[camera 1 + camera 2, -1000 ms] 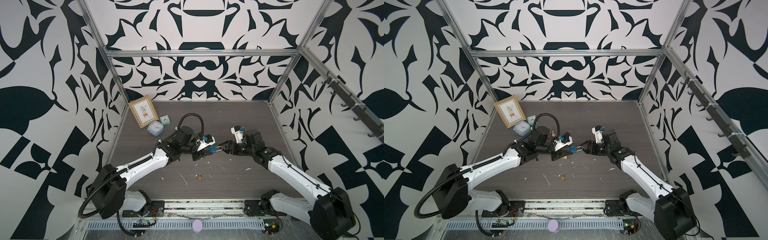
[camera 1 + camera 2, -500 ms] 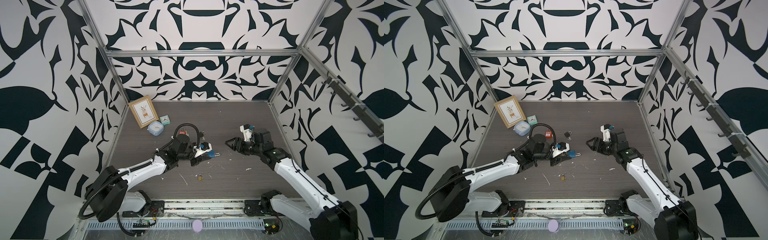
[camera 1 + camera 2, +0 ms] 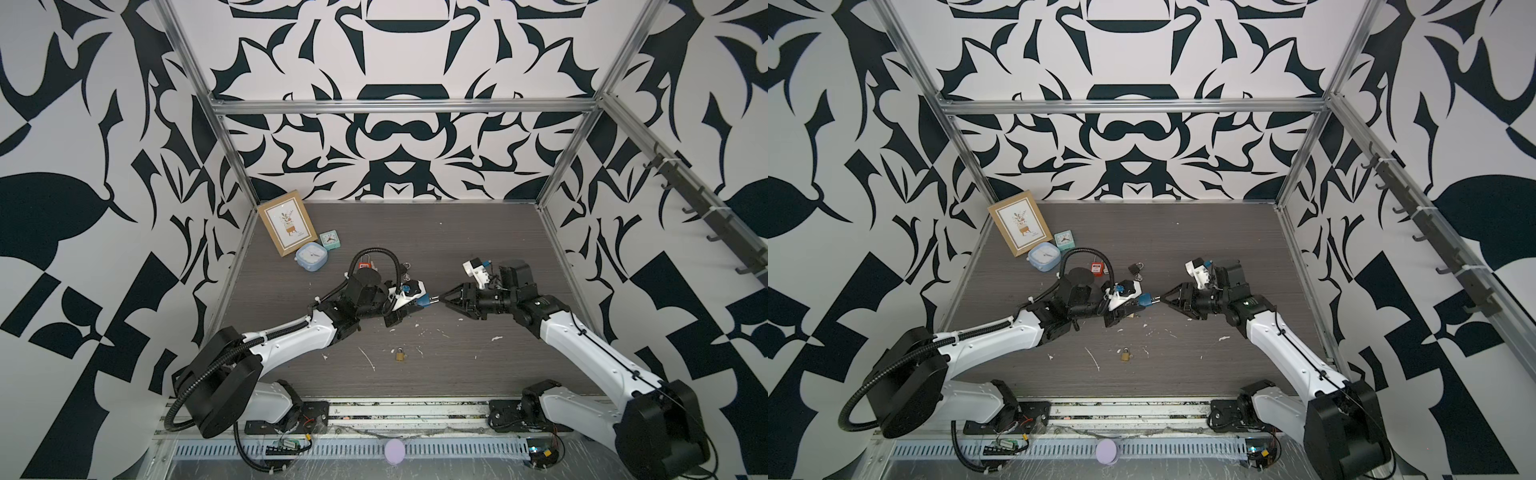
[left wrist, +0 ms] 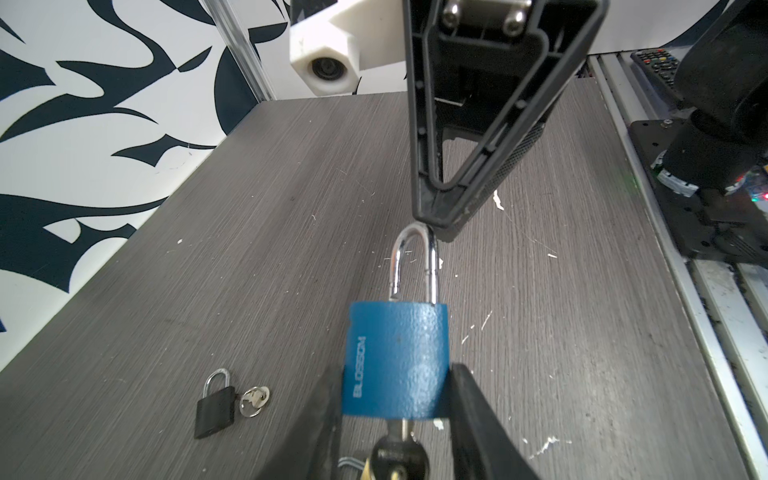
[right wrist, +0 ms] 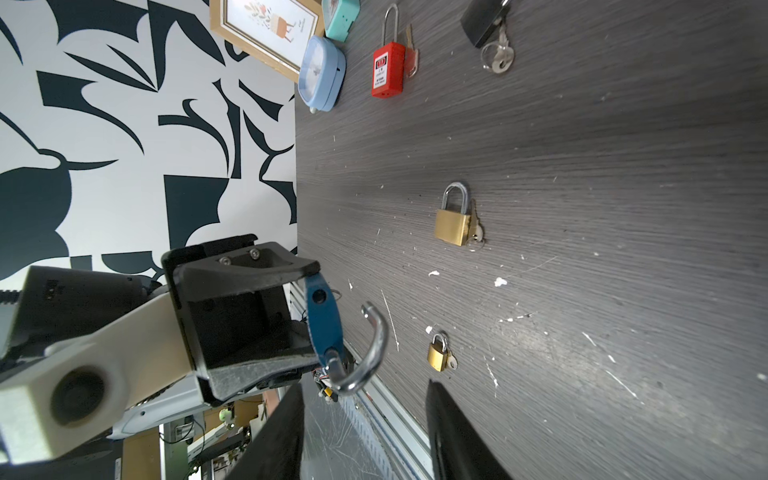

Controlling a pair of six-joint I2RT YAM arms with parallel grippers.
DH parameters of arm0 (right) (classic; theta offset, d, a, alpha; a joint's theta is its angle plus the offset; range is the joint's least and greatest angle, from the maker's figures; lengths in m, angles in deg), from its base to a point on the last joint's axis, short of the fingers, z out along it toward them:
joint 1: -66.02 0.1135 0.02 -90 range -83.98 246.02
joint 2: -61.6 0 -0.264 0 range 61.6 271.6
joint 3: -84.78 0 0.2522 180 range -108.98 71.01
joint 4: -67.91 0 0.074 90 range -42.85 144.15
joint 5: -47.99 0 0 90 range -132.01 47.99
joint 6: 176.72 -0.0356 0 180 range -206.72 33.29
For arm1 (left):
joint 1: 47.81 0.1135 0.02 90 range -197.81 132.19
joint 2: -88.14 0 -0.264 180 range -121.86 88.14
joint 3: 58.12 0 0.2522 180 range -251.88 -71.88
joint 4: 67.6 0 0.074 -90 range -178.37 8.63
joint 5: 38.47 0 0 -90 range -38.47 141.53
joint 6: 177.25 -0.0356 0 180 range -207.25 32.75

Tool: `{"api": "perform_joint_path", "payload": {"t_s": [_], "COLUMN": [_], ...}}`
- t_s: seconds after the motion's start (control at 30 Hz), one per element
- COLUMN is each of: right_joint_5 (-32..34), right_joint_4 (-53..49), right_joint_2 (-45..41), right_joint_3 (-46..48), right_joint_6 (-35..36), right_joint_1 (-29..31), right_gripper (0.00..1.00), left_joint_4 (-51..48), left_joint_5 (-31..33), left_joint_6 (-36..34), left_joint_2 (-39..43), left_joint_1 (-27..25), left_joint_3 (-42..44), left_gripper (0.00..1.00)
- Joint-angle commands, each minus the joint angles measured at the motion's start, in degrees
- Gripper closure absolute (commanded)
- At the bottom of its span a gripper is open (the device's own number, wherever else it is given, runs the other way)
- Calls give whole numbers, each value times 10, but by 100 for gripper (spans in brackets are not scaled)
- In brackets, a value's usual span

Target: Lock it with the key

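Note:
A blue padlock hangs above the table with my left gripper shut on its body. The key sticks in the lock's bottom, between the fingers. The steel shackle is swung out, and its free end is outside the body. My right gripper is open, one finger on each side of the shackle's bend. One of its fingers meets the shackle's top in the left wrist view. In both top views the padlock sits mid-table between the left gripper and right gripper.
Other padlocks lie on the table: a red one, a black one with keys, a brass one and a small brass one. A picture frame and two small clocks stand at the back left.
My right gripper backed away to the right, then came back to the shackle with its jaws narrower. The left gripper dipped with the padlock, then rose again to meet it.

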Motion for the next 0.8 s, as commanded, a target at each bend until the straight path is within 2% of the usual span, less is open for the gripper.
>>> {"api": "perform_joint_path", "payload": {"t_s": [0.0, 0.27, 0.63, 0.77], "right_joint_5": [-19, -19, -11, -16], "right_joint_4": [44, 68, 77, 84], "right_joint_2": [6, 34, 43, 43], "right_joint_3": [-4, -7, -10, -7], "right_joint_6": [-11, -13, 10, 33], "right_joint_1": [6, 8, 8, 9], "right_gripper": [54, 64, 90, 97], "left_joint_4": [31, 31, 31, 37], "left_joint_5": [6, -1, -12, -12], "left_joint_6": [-10, -16, -18, -14], "left_joint_2": [-3, -7, -7, -7], "left_joint_1": [-5, -10, -10, -10], "left_joint_3": [-19, -19, -14, -12], "left_gripper": [100, 100, 100, 100]}}
